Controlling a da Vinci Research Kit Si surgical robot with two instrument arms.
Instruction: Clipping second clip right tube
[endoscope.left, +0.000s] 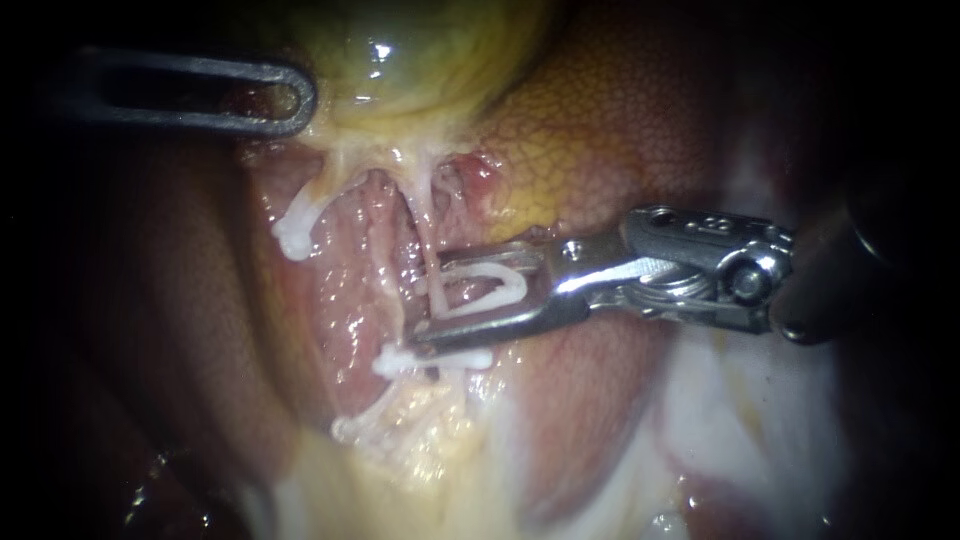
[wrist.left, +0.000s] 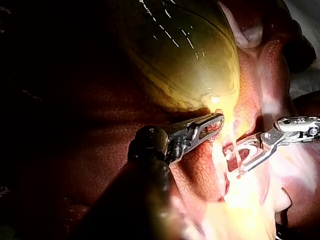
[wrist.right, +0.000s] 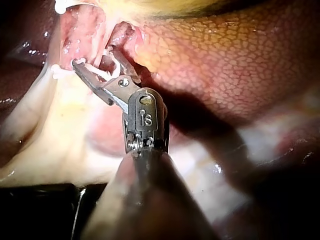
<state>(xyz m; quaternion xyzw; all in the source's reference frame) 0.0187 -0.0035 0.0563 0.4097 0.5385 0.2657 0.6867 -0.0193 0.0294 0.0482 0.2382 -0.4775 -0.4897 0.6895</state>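
Right of centre, my right instrument (endoscope.left: 432, 300) holds its shiny steel jaws wide, clamped on an open V-shaped white plastic clip (endoscope.left: 495, 290) that straddles the thin, pale, stringy right tube (endoscope.left: 428, 235); far left, my left instrument (endoscope.left: 292, 97) has its slotted jaws closed on the glossy yellow-green gallbladder (endoscope.left: 400, 50)

Quantities: left instrument (endoscope.left: 292, 98), one; right instrument (endoscope.left: 432, 300), one; tube (endoscope.left: 427, 230), two; clip (endoscope.left: 490, 297), four; gallbladder (endoscope.left: 420, 50), one; liver (endoscope.left: 620, 130), one.
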